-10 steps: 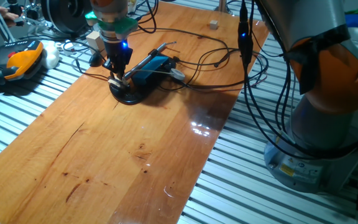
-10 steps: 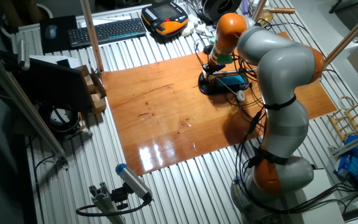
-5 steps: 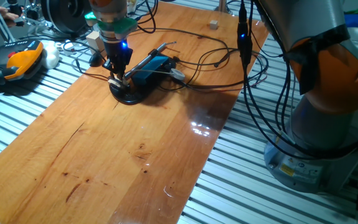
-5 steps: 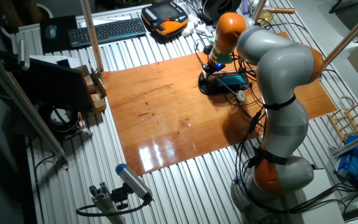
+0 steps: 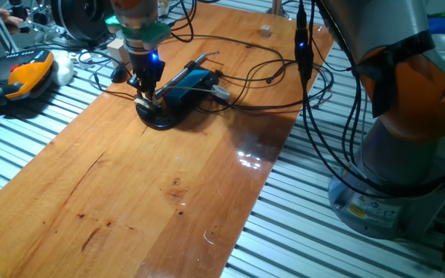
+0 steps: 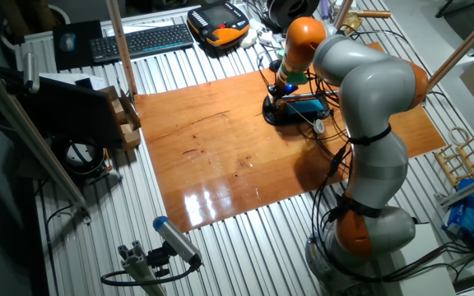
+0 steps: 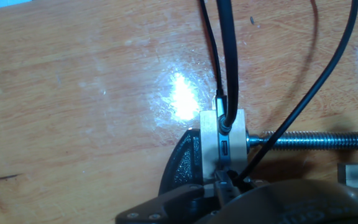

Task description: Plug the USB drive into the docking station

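Observation:
The blue bench vise [image 5: 188,83] lies tilted on a black base [image 5: 157,117] at the far side of the wooden table, with thin cables attached; it also shows in the other fixed view [image 6: 307,104]. My gripper [image 5: 145,96] hangs at its left end, shut on the small USB drive [image 5: 143,100]. In the hand view the dark fingers [image 7: 185,199] fill the bottom edge. The drive's tip [image 7: 223,179] sits just below a slot [image 7: 224,149] in the slim grey docking station clamped in the silver vise jaws [image 7: 211,140]. I cannot tell whether the tip touches the slot.
Black cables [image 5: 269,77] loop over the table behind the vise and cross the hand view [image 7: 225,62]. A threaded metal rod [image 7: 316,140] runs right from the vise jaws. An orange-and-black tool [image 5: 23,76] lies off the table's left. The arm's base [image 5: 408,116] stands at the right.

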Available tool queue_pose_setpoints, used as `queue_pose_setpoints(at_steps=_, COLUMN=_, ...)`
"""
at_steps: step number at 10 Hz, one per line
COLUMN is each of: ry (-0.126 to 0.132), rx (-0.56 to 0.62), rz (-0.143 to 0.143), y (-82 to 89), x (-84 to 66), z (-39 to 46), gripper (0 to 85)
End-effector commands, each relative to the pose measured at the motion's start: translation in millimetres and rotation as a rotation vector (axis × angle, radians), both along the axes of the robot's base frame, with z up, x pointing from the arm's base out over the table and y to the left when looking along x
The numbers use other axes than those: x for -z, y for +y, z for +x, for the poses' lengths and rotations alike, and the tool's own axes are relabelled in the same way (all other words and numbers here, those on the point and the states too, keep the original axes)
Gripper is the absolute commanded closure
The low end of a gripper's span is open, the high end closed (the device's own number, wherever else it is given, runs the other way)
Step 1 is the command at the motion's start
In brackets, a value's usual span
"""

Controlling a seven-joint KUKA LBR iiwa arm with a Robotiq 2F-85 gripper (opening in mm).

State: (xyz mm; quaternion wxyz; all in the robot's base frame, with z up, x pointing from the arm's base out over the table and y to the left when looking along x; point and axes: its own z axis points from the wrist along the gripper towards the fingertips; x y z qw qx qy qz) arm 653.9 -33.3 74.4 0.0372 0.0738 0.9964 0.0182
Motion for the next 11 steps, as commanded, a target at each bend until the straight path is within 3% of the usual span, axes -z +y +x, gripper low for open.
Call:
queue_pose_setpoints(at_steps=1, ry=-0.002, rx=0.0, rz=0.0, y=0.1, x=0.1, z=0.2, gripper=85.0)
queue_pose_setpoints(at_steps=11, ry=-0.002, rx=0.002, rz=0.0, y=0.9, x=4.5, z=2.1, gripper=85.0)
